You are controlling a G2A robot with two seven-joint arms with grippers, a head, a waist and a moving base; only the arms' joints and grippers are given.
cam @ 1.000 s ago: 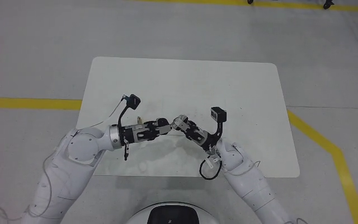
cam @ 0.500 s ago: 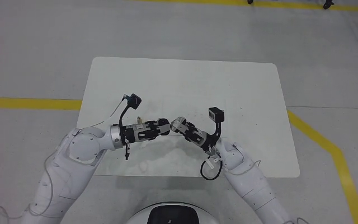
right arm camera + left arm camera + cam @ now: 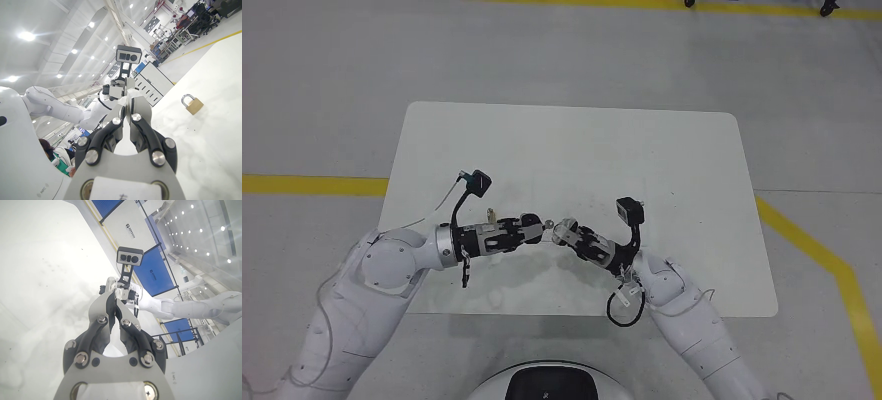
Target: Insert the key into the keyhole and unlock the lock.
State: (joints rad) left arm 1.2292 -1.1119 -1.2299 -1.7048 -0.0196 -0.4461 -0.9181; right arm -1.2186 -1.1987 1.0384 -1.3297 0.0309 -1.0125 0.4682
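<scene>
A brass padlock (image 3: 490,213) with a silver shackle lies on the white table (image 3: 642,150), just beyond my left forearm; it also lies on the table (image 3: 217,75) as the padlock (image 3: 192,105) off to the side of my right gripper. Both grippers meet tip to tip above the table's middle. My left gripper (image 3: 541,226) (image 3: 114,297) is shut, and I cannot see what is between its pads. My right gripper (image 3: 558,232) (image 3: 128,103) is shut on a thin silvery piece, apparently the key (image 3: 127,108). Neither gripper touches the padlock.
The table's near edge (image 3: 542,312) runs just below the arms. Broad bare tabletop lies at the far side and to the right. A yellow floor line (image 3: 302,185) passes beside the table.
The meeting point of the two grippers has shifted slightly toward the table's near edge, and the right wrist has dropped back a little. The padlock has stayed put.
</scene>
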